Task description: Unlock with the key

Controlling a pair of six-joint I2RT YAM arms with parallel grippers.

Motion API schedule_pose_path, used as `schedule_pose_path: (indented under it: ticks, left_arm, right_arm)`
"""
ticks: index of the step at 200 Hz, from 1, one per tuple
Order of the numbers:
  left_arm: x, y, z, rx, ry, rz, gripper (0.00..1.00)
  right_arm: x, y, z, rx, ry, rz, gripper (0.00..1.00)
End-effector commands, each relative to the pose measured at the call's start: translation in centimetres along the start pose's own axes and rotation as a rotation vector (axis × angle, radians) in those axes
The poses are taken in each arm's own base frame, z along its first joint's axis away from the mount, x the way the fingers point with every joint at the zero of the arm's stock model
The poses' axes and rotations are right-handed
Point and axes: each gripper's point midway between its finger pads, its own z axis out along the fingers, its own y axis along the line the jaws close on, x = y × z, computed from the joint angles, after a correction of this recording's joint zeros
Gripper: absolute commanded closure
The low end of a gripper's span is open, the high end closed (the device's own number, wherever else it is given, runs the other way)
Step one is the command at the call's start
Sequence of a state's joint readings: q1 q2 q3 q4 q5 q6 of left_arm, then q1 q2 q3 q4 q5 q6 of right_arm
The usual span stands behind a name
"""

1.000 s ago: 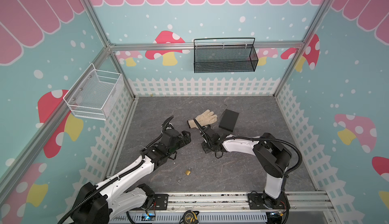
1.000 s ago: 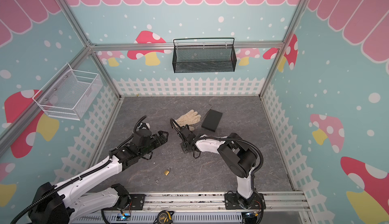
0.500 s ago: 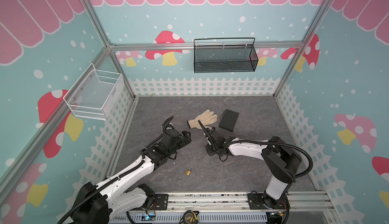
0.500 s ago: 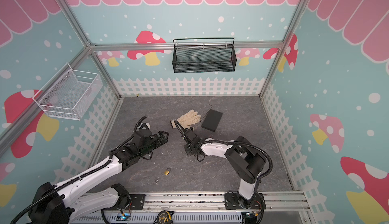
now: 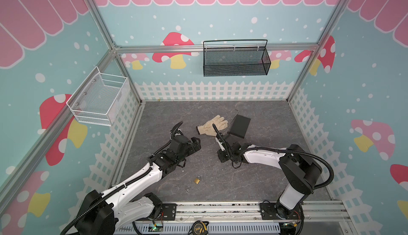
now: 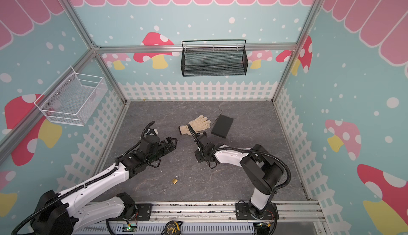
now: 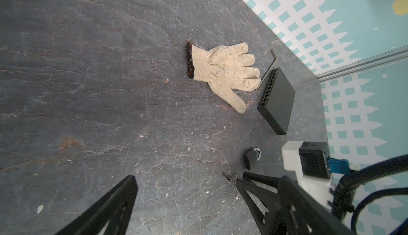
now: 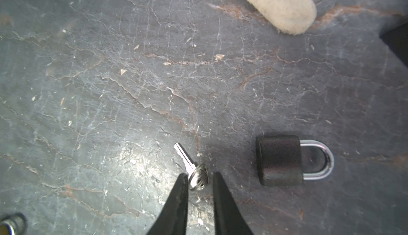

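R gripper (image 8: 200,176) jaws narrowly apart astride key (image 8: 185,156) head, not clamped; black padlock (image 8: 279,159) just beside; L gripper (image 7: 187,185) wide open, empty.

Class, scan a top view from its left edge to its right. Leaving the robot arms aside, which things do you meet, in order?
White wire basket → brass padlock → glove → black box.

Black padlock (image 8: 279,159), silver key (image 8: 185,157)
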State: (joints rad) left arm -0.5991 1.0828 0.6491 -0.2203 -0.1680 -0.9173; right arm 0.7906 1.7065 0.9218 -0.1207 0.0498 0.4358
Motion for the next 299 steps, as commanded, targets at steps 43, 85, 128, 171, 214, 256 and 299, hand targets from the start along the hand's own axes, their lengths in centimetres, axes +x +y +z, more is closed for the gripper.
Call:
schedule_pose_path:
  ticks: [43, 85, 128, 171, 214, 256, 299]
  left_arm:
    - [-0.3, -0.5, -0.1, 0.002, -0.007, -0.022, 0.0]
    - [-0.2, -0.4, 0.0, -0.002, -0.001, -0.023, 0.0]
    - [-0.2, -0.5, 0.0, -0.002, -0.004, -0.024, 0.0]
    - [-0.2, -0.8, 0.2, 0.007, 0.001, -0.025, 0.0]
    - [-0.1, -0.8, 0.2, 0.008, 0.003, -0.024, 0.0]
    - [0.0, -0.9, 0.4, 0.005, 0.008, -0.024, 0.0]
    - [0.1, -0.9, 0.5, 0.007, 0.014, -0.023, 0.0]
  right_arm:
    - [0.4, -0.1, 1.0, 0.0, 0.027, 0.013, 0.75]
    - [0.8, -0.7, 1.2, 0.032, 0.042, 0.017, 0.75]
    - [0.5, -0.1, 0.6, -0.004, 0.022, 0.011, 0.7]
    - [0.9, -0.5, 1.4, 0.019, 0.041, 0.02, 0.71]
    - [1.4, -1.3, 1.6, 0.062, 0.051, 0.003, 0.75]
    - [1.9, -1.4, 1.8, 0.062, 0.063, 0.003, 0.77]
    - [2.3, -1.5, 2.0, 0.062, 0.068, 0.009, 0.79]
